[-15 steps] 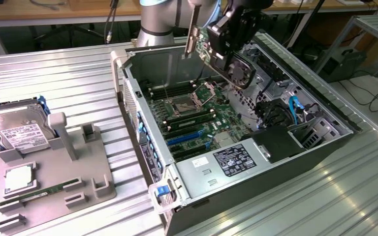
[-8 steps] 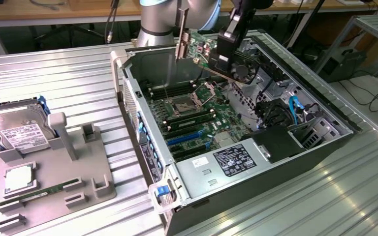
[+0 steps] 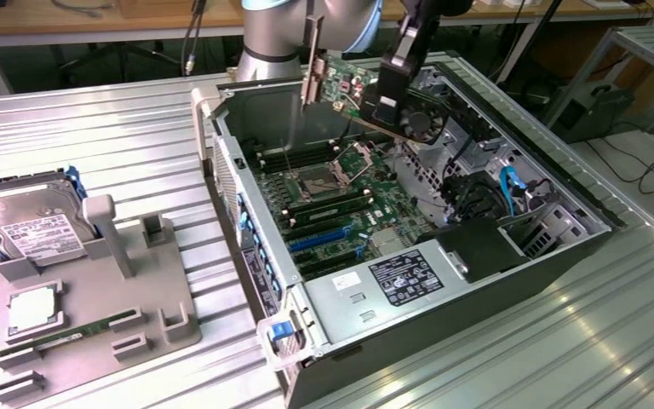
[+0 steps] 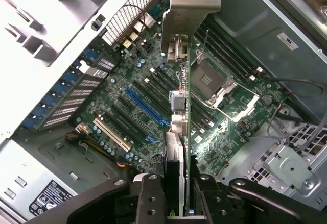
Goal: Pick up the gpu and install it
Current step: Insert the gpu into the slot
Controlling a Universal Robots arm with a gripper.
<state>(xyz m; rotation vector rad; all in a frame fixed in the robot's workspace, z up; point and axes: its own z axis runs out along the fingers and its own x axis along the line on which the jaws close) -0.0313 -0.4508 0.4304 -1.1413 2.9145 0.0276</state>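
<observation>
Silvery-bracketed, the gpu (image 3: 344, 89) hangs clamped in the pincer (image 4: 178, 189) over the open computer case (image 3: 554, 230), clear above the motherboard (image 3: 339, 200): pickup is done, the card is not yet seated there

No print is legible (not even on the hard drive (image 3: 31, 230)).

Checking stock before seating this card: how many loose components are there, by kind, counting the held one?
gpu: 1, held in the gripper above the open case
hard drive: 1, on the grey holder
memory stick: 1, on the holder
silver square chip: 1, on the holder
Total: 4
</observation>
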